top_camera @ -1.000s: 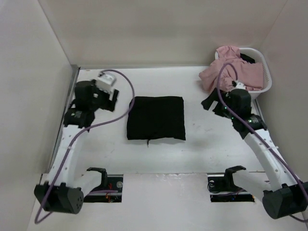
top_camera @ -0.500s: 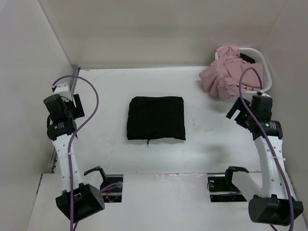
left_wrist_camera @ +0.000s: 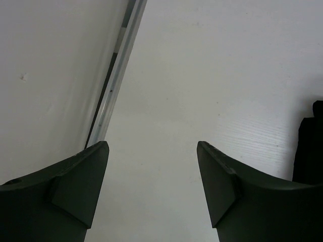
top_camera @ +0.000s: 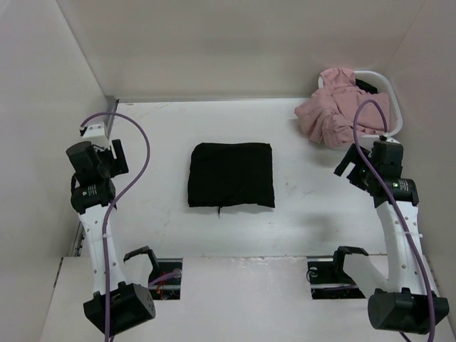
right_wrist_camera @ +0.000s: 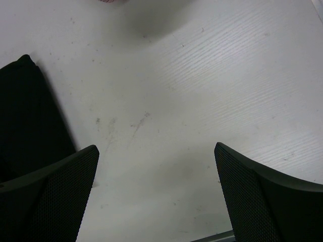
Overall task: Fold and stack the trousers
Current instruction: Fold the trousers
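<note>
A pair of black trousers (top_camera: 231, 174) lies folded into a flat square at the middle of the white table. Its edge shows at the right of the left wrist view (left_wrist_camera: 309, 146) and at the left of the right wrist view (right_wrist_camera: 28, 116). Pink trousers (top_camera: 335, 110) spill out of a white basket (top_camera: 390, 100) at the back right. My left gripper (top_camera: 117, 158) is open and empty near the left wall (left_wrist_camera: 152, 151). My right gripper (top_camera: 346, 165) is open and empty over bare table to the right of the black trousers (right_wrist_camera: 156, 151).
A metal strip (left_wrist_camera: 117, 75) runs along the table's left edge by the wall. White walls close in the back and both sides. Two black mounts (top_camera: 142, 258) sit at the near edge by the arm bases.
Both arms have drawn back from the middle: the left arm swung out to the left wall, the right arm pulled back to the right side. The black trousers have not moved.
</note>
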`<state>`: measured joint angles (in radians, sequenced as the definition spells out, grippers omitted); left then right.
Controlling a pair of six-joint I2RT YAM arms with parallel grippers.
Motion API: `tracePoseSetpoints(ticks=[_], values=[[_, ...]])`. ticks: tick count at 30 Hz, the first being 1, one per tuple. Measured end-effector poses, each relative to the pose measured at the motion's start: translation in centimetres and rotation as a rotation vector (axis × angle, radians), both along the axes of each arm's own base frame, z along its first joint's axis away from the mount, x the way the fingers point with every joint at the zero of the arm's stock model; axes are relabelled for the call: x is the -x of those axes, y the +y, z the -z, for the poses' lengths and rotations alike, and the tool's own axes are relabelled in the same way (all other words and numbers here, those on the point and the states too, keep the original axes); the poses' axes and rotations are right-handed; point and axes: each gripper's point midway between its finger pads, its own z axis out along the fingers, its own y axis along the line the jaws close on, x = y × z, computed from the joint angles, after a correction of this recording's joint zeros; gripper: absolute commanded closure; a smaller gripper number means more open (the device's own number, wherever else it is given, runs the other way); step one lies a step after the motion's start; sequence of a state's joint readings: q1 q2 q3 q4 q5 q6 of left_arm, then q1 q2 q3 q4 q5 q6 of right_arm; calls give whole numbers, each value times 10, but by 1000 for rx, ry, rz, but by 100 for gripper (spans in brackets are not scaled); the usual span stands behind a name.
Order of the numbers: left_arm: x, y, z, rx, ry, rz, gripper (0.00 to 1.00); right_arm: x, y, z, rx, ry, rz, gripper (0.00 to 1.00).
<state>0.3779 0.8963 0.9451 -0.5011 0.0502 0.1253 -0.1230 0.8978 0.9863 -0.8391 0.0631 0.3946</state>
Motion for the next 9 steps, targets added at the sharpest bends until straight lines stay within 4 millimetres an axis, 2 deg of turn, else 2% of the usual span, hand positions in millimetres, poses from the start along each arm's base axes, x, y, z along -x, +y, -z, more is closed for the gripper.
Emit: tracePoseSetpoints(ticks=[9], values=[[-3,-17,2,-19,17,73,30,1,1,3,-2,2,-1,0]])
